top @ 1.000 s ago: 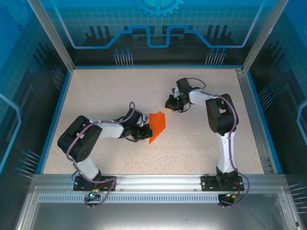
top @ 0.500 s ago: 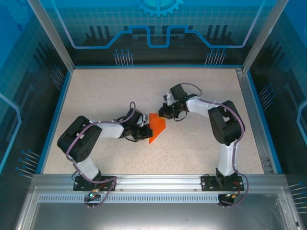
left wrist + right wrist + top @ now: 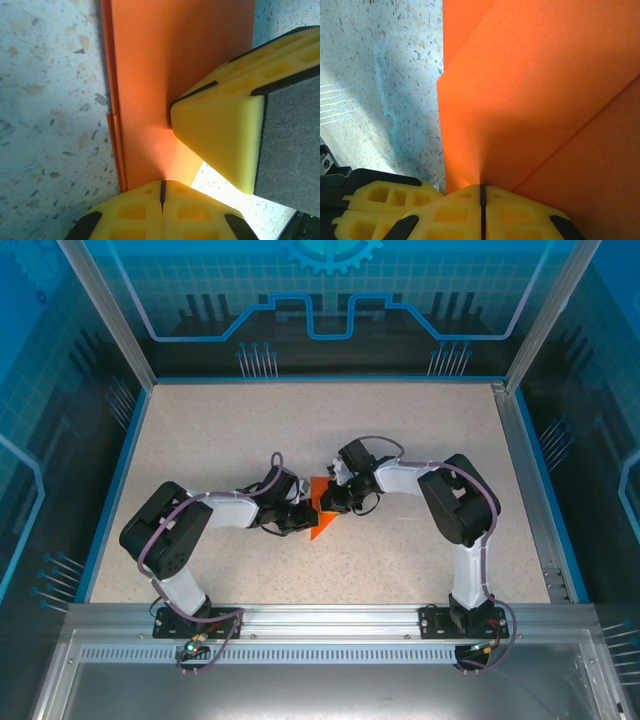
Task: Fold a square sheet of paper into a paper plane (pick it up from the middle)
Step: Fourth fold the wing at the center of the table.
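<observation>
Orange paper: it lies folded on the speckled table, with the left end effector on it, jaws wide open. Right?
No: the left end effector is shut, fingertips together, as the left wrist view shows. The orange paper does lie folded on the speckled table.

The sheet of paper (image 3: 321, 521) is bright orange, folded into a small pointed wedge. It lies flat just left of centre in the overhead frame, its sharp tip toward the bottom. Close up, stacked layers show crisp creased edges along its left side.
</observation>
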